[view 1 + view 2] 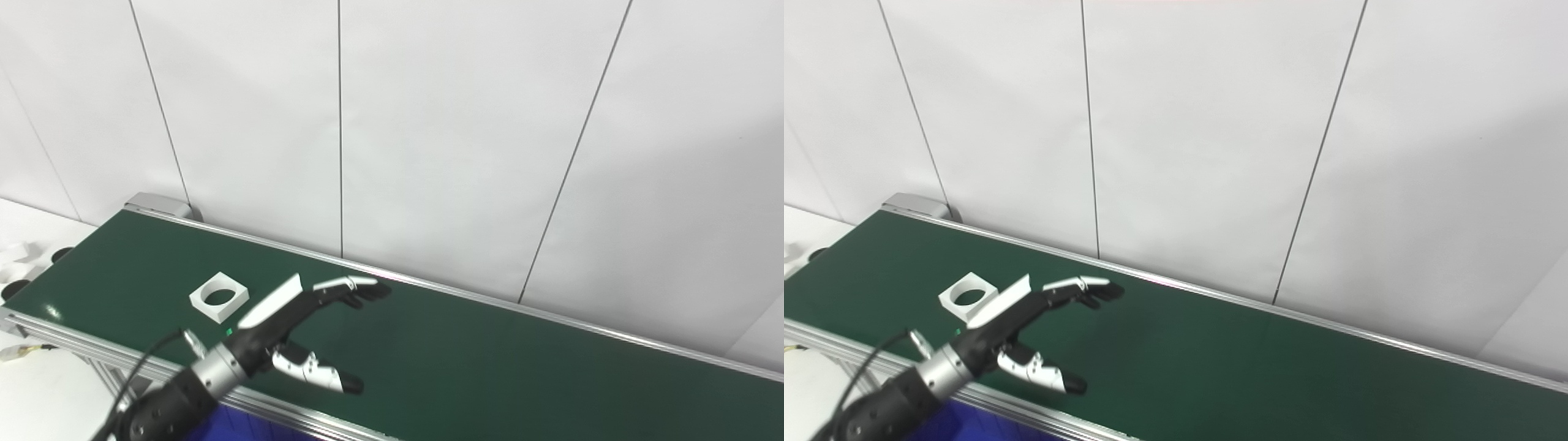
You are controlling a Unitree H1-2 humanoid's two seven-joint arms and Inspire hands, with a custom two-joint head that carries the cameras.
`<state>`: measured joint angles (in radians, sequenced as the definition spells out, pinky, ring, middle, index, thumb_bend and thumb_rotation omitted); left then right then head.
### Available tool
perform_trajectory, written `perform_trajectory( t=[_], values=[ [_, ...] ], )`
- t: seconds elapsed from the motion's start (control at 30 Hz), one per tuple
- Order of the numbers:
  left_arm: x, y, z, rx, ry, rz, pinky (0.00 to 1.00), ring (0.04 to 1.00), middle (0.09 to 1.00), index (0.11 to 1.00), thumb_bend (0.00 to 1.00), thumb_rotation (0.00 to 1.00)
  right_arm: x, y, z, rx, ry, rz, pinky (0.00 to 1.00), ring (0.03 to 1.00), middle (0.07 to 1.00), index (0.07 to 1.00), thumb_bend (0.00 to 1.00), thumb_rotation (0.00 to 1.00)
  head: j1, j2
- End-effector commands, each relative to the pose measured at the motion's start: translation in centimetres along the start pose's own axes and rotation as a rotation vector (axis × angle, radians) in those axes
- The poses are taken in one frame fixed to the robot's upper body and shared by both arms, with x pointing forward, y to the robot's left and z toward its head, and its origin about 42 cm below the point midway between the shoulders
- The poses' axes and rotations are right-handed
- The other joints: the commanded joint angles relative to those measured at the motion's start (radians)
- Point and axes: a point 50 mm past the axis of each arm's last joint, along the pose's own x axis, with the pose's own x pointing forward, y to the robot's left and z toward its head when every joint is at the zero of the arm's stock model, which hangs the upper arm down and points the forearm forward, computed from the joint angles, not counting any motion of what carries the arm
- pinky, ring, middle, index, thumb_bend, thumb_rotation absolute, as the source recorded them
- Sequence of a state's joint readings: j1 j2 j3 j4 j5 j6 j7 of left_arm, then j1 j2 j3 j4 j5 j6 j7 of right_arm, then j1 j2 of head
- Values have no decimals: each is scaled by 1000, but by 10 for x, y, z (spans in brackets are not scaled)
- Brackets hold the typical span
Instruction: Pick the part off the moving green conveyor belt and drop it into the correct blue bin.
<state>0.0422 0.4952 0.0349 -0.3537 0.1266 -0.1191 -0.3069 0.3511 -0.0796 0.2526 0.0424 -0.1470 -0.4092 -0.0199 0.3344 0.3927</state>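
Note:
A white square part with a round hole (218,296) lies flat on the green conveyor belt (490,361) near its left end. My left hand (294,324) hovers over the belt just right of the part, open and empty, fingers stretched toward the far edge and thumb spread toward the near side. In the right eye view the hand (1023,334) partly overlaps the part (966,296). A strip of a blue bin (239,425) shows under the near rail, beneath my forearm. My right hand is not in view.
White wall panels stand right behind the belt. The belt's aluminium rail (318,419) runs along the near edge. A white table with small white and black objects (18,263) lies off the belt's left end.

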Motion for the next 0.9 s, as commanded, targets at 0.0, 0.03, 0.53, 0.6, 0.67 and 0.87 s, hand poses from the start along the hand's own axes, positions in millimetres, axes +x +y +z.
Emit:
perform_trajectory(
  t=[0.0,0.03,0.53,0.6,0.67,0.87],
  values=[
    [11,27,11,99,-36,17,757,812,829,832,822,401,5,-3,9,5,-84,-16,694,811,865,926,605,782,12,8],
    [14,35,9,125,-26,15,777,826,840,834,814,347,5,-3,10,8,-86,-16,698,815,868,929,602,778,15,10],
    [44,112,-21,374,154,-57,795,864,851,834,920,129,3,-7,11,24,-89,-13,724,828,880,942,573,769,38,17],
    [46,116,-27,394,180,-70,790,863,849,833,931,113,3,-6,12,27,-92,-15,731,830,880,943,559,757,41,19],
    [47,119,-30,423,221,-79,803,877,857,837,928,98,3,-6,13,26,-94,-13,737,833,883,946,545,755,43,20],
    [53,128,-46,549,298,-114,808,856,848,846,949,32,2,-6,13,27,-92,-11,750,836,883,950,551,763,48,22]
  ],
)
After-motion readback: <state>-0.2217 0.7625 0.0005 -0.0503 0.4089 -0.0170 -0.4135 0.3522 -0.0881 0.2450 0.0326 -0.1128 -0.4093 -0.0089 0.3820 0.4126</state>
